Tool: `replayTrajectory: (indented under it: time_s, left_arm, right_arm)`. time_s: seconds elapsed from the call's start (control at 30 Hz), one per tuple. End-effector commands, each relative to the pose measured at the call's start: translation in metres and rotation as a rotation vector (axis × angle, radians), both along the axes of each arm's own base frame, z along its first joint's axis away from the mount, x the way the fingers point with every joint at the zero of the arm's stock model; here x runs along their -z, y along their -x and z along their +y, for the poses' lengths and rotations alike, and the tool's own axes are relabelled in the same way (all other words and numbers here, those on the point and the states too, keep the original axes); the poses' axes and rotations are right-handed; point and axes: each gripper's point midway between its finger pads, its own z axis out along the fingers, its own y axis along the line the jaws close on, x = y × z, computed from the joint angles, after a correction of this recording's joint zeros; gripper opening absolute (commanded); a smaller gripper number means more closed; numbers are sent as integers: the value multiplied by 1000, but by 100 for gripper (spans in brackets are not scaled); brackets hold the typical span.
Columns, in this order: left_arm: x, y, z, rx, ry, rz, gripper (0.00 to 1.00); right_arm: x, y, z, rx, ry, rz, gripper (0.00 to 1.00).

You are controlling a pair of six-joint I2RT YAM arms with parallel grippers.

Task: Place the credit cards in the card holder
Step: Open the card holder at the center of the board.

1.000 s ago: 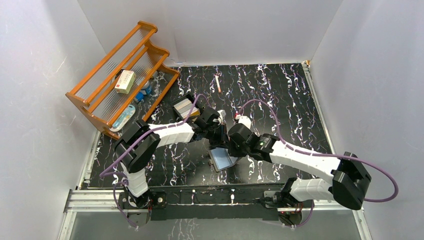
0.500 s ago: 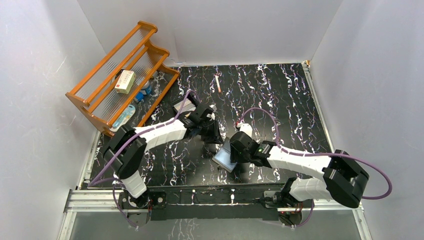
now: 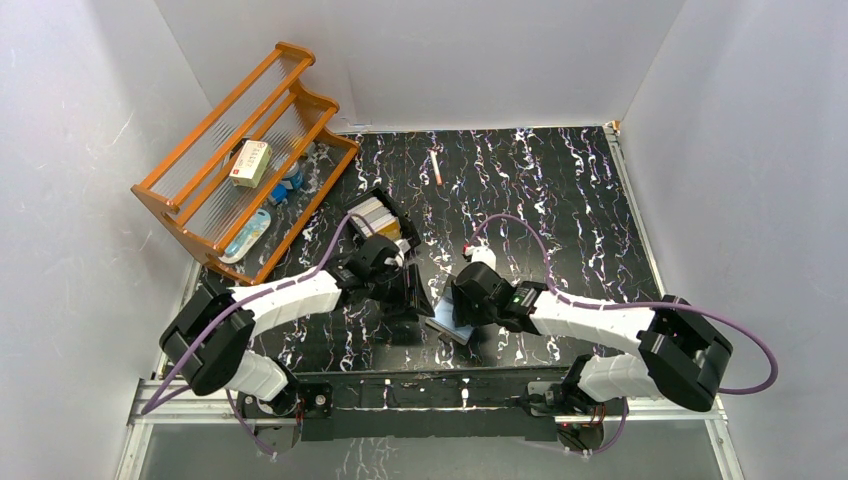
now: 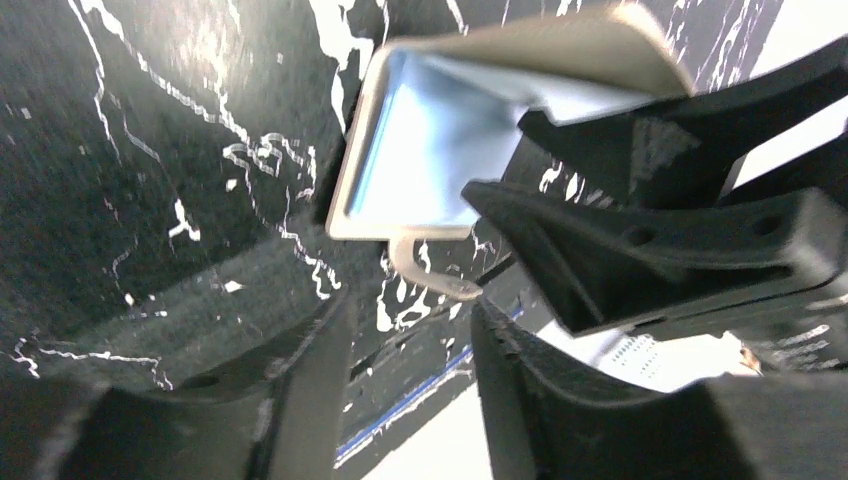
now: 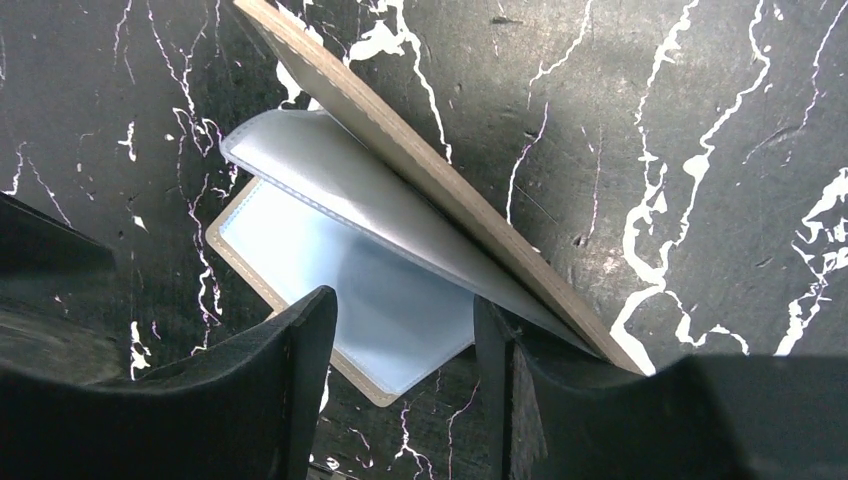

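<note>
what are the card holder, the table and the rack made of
Card holder: outside looks like matte grey-brown faux leather or fabric. Inside are glossy pale-blue plastic sleeves with stitched edges, going by the sheen.
Table: matte black with white marble-like veins, perhaps a printed mat or laminate.
Rack: smooth orange-brown wood with clear ribbed shelves, likely plastic.

The card holder (image 3: 450, 322) is lying half open on the desk (image 3: 560, 200), near the front edge at the middle. Its lower cover is resting flat with the shiny pale-blue inside facing up. Its upper cover, dull grey-brown outside, is standing tilted above the lower one. A silvery pocket leaf is hanging between the two covers. The credit cards (image 3: 371, 214), white, grey and yellowish, are sitting stacked in a black tray (image 3: 381, 192), well apart from the card holder.
</note>
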Motion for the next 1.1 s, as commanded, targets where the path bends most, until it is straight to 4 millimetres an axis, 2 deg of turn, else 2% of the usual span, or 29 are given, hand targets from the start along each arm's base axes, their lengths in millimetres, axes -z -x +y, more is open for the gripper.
replayTrajectory:
  time_s: [0.0, 0.07, 0.13, 0.27, 0.37, 0.6, 0.67, 0.8, 0.87, 0.93, 1.07]
  left_arm:
    - [-19, 11, -18, 5, 157, 51, 51]
    - [-19, 13, -22, 35, 163, 60, 52]
    - [-7, 24, -31, 94, 165, 83, 55]
    - [4, 35, -43, 135, 139, 103, 57]
    - [17, 39, -44, 127, 99, 124, 58]
    - [28, 42, -45, 130, 61, 152, 57]
    - [33, 42, -41, 127, 32, 159, 48]
    - [38, 39, -28, 116, -65, 138, 13]
    - [35, 34, -19, 115, -120, 98, 5]
    - [28, 27, -15, 120, -152, 51, 0]
    - [18, 19, -11, 131, -154, 9, 0]
  right_arm:
    - [-21, -12, 19, -17, -59, -46, 61]
    - [-22, -11, 25, -24, -83, -33, 61]
    - [-31, -17, 28, 3, -102, -57, 62]
    - [-48, -30, 23, -2, -51, -130, 62]
    - [-56, -38, 21, 1, -28, -162, 63]
    - [-55, -49, 17, 11, 19, -164, 60]
    - [-50, -51, 14, 15, 40, -156, 61]
    - [-39, -56, 7, 30, 56, -125, 61]
    - [-32, -55, 5, 15, 41, -97, 62]
    - [-24, -53, 2, 3, 30, -71, 63]
    - [-11, -45, -5, -22, 12, -37, 65]
